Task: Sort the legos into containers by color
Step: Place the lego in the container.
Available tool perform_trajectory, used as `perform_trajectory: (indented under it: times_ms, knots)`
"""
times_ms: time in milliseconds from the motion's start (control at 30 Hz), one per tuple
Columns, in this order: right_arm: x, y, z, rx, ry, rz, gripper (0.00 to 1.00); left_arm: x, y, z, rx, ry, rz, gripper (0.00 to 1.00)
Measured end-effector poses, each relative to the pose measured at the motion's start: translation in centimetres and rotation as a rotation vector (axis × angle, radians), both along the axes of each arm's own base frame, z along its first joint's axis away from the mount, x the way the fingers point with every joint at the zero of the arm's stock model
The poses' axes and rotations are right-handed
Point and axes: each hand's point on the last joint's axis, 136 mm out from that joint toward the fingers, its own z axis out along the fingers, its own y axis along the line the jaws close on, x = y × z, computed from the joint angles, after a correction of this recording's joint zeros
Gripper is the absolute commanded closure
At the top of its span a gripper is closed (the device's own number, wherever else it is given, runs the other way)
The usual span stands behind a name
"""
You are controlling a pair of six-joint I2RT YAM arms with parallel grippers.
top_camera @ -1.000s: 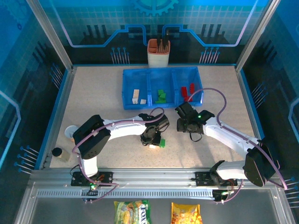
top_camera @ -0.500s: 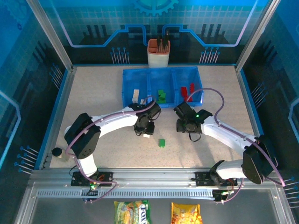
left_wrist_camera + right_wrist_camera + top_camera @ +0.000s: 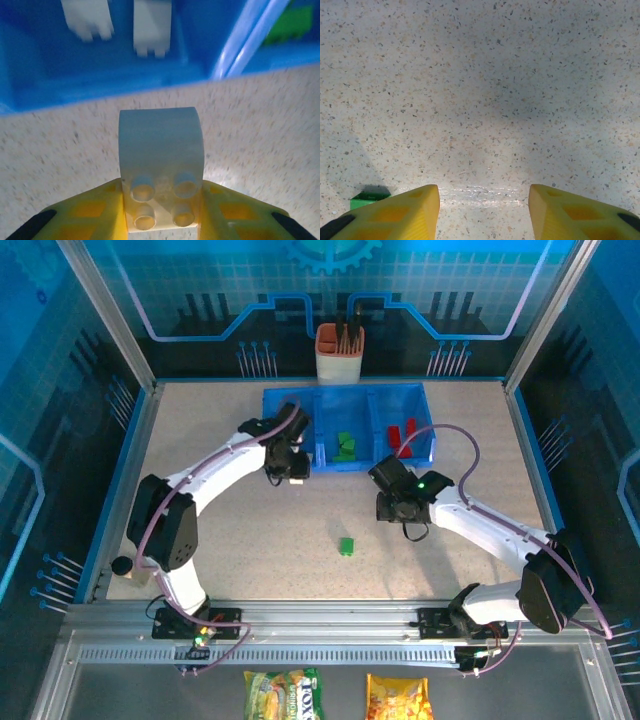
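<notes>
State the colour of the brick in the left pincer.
The brick is cream-white; left wrist view shows it best.

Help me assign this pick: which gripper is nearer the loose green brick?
Right. The right gripper hovers just beyond the green brick; the left gripper, holding a cream brick, is farther off at the tray.

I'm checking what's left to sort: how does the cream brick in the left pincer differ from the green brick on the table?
Colour: the cream brick is pale, the green brick bright green. State: the cream brick is clamped in the left pincer; the green brick lies loose on the table. Place: the cream brick is beside the near wall of the blue tray; the green brick sits mid-table. Both are outside the tray.
</notes>
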Motion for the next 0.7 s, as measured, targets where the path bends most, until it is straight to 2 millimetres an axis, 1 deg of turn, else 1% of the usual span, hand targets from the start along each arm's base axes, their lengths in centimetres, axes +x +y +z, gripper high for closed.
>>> perform_trajectory:
  times_ms: [100, 133, 200, 267, 400, 500, 700]
  knots:
    - [0.0, 0.1, 0.3, -0.005, -0.004, 0.001, 0.49, 2.5, 0.6, 1.7, -0.012, -0.052, 0.01, 0.66]
    - [0.0, 0.1, 0.4, -0.005, -0.003, 0.002, 0.49, 3.1, 0.7, 2.0, -0.013, -0.061, 0.012, 0.66]
    - [-0.1, 0.0, 0.5, -0.011, -0.001, 0.003, 0.49, 4.7, 1.1, 2.4, -0.014, -0.078, 0.023, 0.66]
    - [-0.2, 0.0, 0.7, -0.012, 0.0, 0.002, 0.49, 5.8, 1.4, 2.3, -0.012, -0.083, 0.029, 0.66]
    - [-0.3, -0.1, 0.7, -0.019, 0.006, 0.0, 0.49, 8.0, 1.8, 1.5, -0.014, -0.079, 0.05, 0.65]
    - [-0.5, -0.2, 0.9, -0.026, 0.013, 0.0, 0.49, 9.1, 1.8, 0.5, -0.031, -0.06, 0.056, 0.63]
    - [-0.6, 0.1, 1.4, -0.026, 0.014, 0.01, 0.49, 11.1, 0.9, -1.8, -0.082, -0.013, 0.047, 0.62]
